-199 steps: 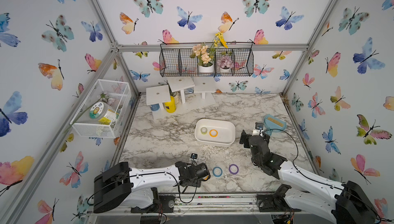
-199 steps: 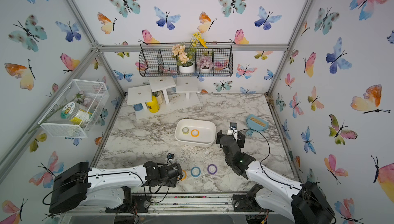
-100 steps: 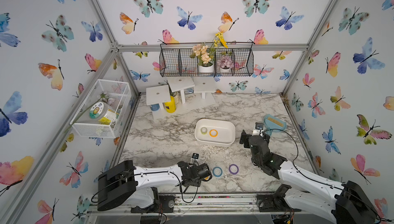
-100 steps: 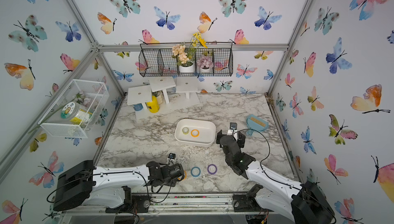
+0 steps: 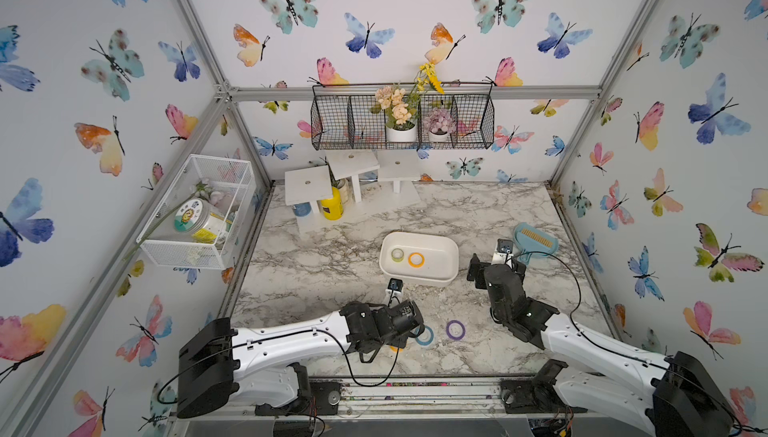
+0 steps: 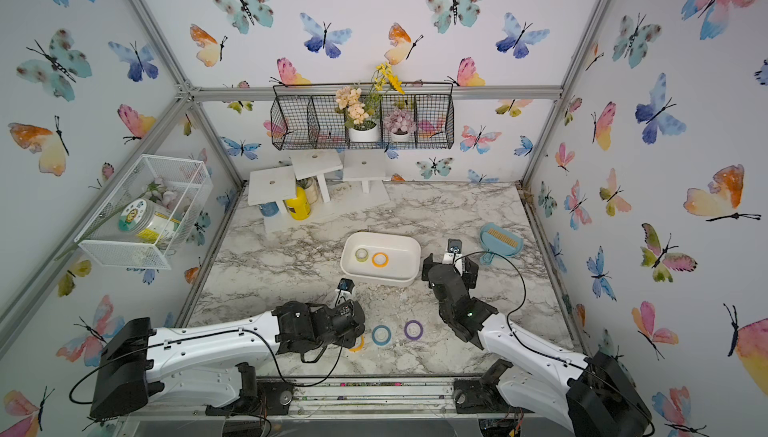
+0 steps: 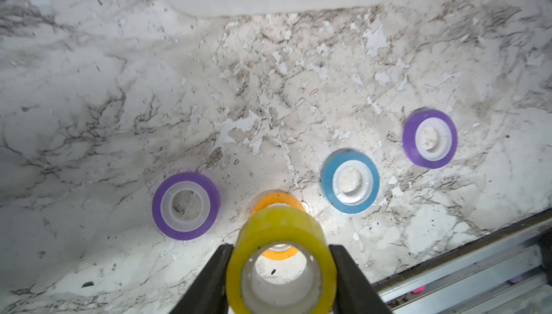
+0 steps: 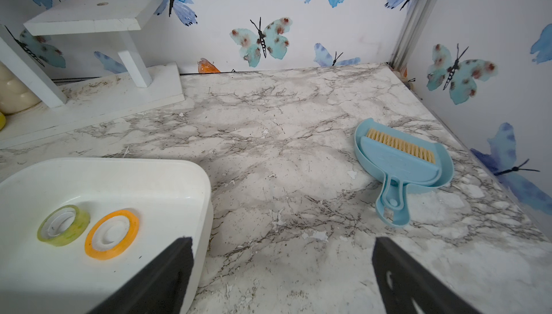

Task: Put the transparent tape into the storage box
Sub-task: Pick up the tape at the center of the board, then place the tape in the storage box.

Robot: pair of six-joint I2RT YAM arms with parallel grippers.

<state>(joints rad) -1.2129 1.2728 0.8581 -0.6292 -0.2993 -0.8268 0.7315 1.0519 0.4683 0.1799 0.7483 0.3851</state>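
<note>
Marble-patterned table, flaking in places, stands between walls papered with butterflies. My left hand is clenched on the yellow see-through tape roll, near the front edge, apart from the white storage box. My right hand is spread wide and holds nothing, beside the box. In both top views my wrist hides the held roll. An orange roll is half covered behind it.

- A robot lab's test cell, dressed like a home.
- Aluminium frame holds butterfly wallpaper panels.
- White robot arms sit on a rail before a marble-look tabletop.
</note>
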